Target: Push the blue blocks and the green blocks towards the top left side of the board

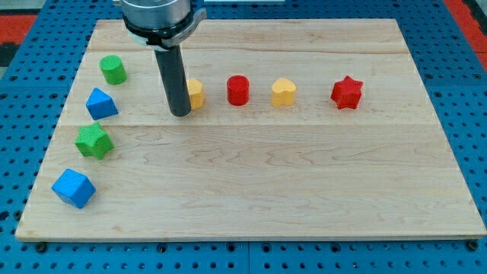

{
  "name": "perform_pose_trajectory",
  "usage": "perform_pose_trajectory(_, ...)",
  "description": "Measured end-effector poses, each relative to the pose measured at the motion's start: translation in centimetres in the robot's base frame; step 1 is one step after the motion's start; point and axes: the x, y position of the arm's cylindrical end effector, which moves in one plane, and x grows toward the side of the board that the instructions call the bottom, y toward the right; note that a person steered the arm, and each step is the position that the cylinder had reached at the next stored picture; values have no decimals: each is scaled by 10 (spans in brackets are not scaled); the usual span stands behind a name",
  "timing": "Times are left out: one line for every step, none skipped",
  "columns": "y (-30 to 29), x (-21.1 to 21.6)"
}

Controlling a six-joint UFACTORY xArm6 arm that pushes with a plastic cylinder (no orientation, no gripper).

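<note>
Jaws being absent, my tip (180, 113) is resting beside a yellow block (195, 93), while the green cylinder (113, 69), blue block (101, 103), green star (94, 140) and blue cube (73, 188) are lining the surface's (251, 190) left edge, the lower ones still needing pushing upward

Four blocks in a loose column along the board's left edge, apart from each other: green cylinder (113, 70) upright at top, blue block (101, 103) below, green star (93, 141) next, blue cube (73, 188) lowest, turned cornerwise.
</note>
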Motion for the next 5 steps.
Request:
perform_pose_trajectory(-54, 5)
perform_pose_trajectory(-93, 5)
perform_pose_trajectory(-50, 20)
perform_pose_trajectory(-13, 109)
perform_pose_trajectory(-90, 185)
